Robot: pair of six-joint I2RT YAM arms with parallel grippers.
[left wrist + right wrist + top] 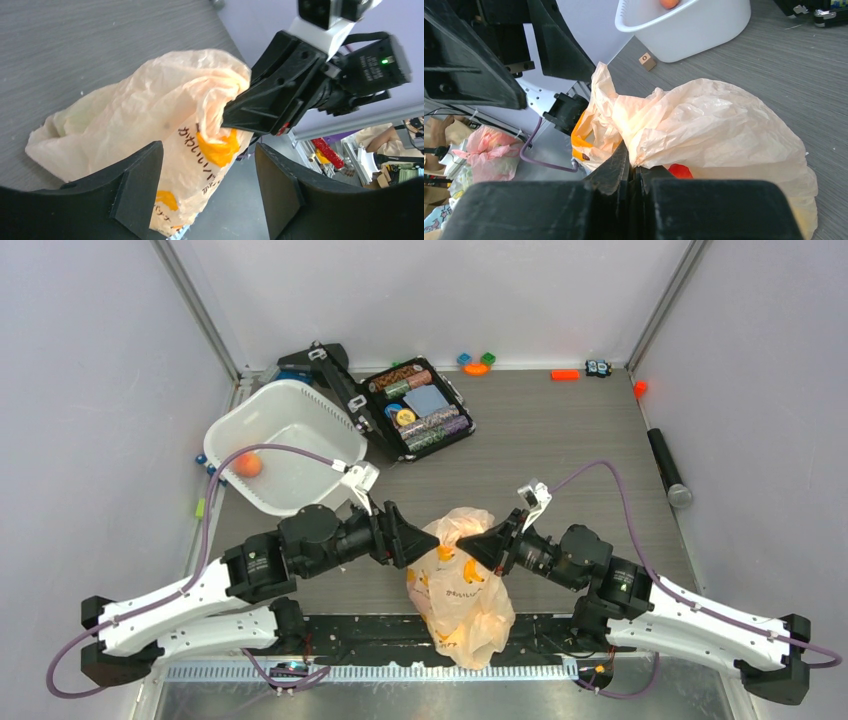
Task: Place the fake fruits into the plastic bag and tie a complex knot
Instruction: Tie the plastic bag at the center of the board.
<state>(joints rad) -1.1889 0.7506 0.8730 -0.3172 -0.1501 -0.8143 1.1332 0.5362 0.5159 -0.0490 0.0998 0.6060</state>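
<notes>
Grey wood-grain table (560, 440) bearing plastic bag (465, 590), white tub (285, 440), open chip case (418, 408), black cylinder (668, 468).

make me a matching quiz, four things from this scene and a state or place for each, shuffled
Things:
1. left gripper
2. right gripper
3. small orange fruit
4. poker chip case

States or places:
a. shut on a gathered fold of the plastic bag
b. lid open, just right of the white tub
c. jaws apart, at the bag's left side
d. lying inside the white tub

Pairs: 1-c, 2-a, 3-d, 4-b
</notes>
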